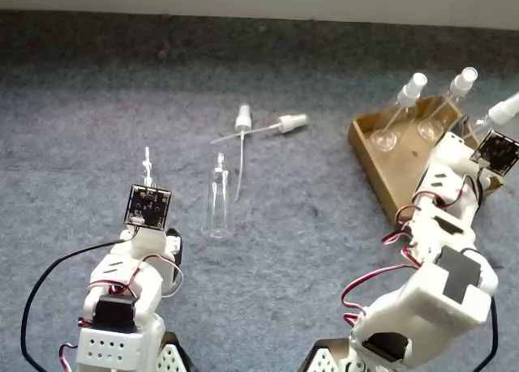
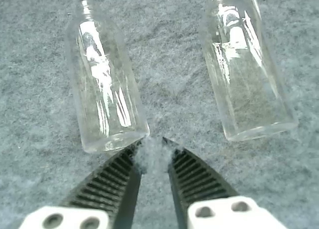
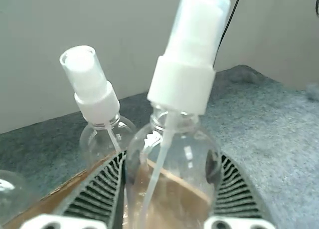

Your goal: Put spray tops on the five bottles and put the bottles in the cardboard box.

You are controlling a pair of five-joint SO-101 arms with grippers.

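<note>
Bottles (image 1: 217,202): three capped, two open; two spray tops (image 1: 243,119) loose

The bench (image 1: 308,250) is mottled grey, with pale flecks over darker felt. The uncapped bottle (image 1: 219,202) and the capped bottle (image 3: 172,164) are clear glass. The spray tops (image 1: 243,117) are white with see-through tubes. The cardboard box (image 1: 405,173) is tan brown. The left arm (image 1: 122,295) and right arm (image 1: 438,287) are white, trailing red-and-white wires. The left hand (image 2: 152,144) and right hand (image 3: 169,189) are black, their fingers ribbed.
</note>
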